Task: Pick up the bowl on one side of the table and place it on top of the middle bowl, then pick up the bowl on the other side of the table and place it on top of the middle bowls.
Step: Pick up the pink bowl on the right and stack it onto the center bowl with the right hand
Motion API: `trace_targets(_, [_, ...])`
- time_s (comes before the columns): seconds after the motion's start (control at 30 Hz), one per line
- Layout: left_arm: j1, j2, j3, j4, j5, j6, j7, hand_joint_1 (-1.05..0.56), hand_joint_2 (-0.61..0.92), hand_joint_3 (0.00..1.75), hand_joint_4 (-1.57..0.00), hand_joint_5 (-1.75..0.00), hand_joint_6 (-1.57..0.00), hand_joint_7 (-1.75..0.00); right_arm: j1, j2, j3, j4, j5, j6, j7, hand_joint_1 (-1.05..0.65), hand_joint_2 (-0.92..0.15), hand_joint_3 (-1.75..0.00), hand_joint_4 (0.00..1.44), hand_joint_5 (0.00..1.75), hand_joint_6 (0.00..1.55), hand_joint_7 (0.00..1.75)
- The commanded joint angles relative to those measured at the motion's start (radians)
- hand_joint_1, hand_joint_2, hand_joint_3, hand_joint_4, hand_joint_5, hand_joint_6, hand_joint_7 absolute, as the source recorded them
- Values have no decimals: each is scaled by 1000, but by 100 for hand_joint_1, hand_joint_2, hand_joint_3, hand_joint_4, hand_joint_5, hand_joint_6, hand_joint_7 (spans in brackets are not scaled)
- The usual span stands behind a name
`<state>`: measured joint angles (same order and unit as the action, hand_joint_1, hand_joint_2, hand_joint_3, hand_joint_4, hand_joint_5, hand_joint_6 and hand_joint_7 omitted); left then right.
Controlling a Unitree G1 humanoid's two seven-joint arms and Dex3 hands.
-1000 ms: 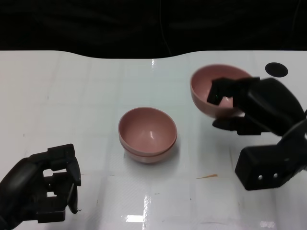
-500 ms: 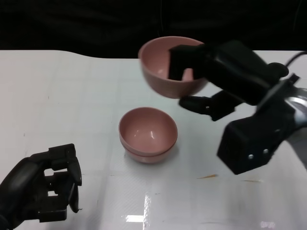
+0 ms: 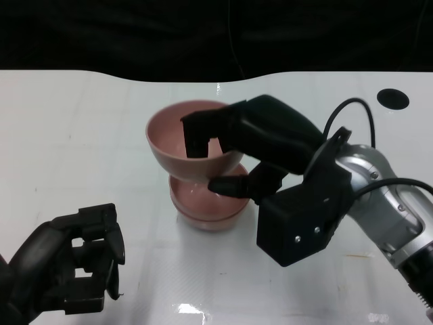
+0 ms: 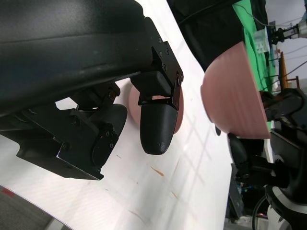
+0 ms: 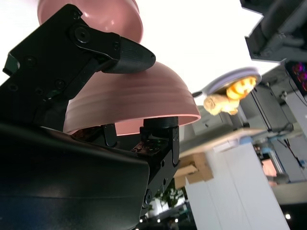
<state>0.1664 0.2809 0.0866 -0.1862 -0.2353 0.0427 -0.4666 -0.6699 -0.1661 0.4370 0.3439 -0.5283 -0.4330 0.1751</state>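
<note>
A pink bowl (image 3: 177, 139) hangs just above the middle pink bowls (image 3: 206, 208), slightly left of their centre and tilted. My right hand (image 3: 247, 145) grips it by the right rim, fingers inside and thumb beneath. The right wrist view shows the held bowl (image 5: 129, 103) between my fingers (image 5: 81, 48), with the middle bowls (image 5: 91, 14) beyond it. My left hand (image 3: 71, 271) rests at the near left, fingers curled in on nothing. In the left wrist view, the held bowl (image 4: 235, 96) shows past my left fingers (image 4: 156, 120).
The white table (image 3: 88, 135) ends at a dark back edge. A black round hole (image 3: 391, 98) sits at the back right. A black cable (image 3: 352, 108) loops over my right forearm (image 3: 379, 196).
My right hand has carried the pink bowl from the back right, leftwards and down, to just over the middle bowls. The left hand has stayed where it was.
</note>
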Motion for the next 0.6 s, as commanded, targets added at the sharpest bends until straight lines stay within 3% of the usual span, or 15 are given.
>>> trace_targets(0.03, [12, 12, -1, -30, 17, 15, 17, 22, 51, 140, -81, -175, -76, -160, -14, -4, 1, 48, -6, -39, -27, -20, -44, -120, 96, 175, 74, 175])
trace_targets(0.47, [8, 13, 3, -18, -2, 7, -3, 23, 55, 136, -81, -175, -76, -158, -9, -18, 15, 146, -73, -104, -82, -21, -49, -110, 91, 175, 69, 169])
trace_targets(0.6, [8, 14, -1, -18, 6, 3, -2, 22, 55, 134, -82, -175, -76, -158, -21, -10, 27, 211, -98, -126, -124, -20, -52, -103, 90, 175, 68, 174])
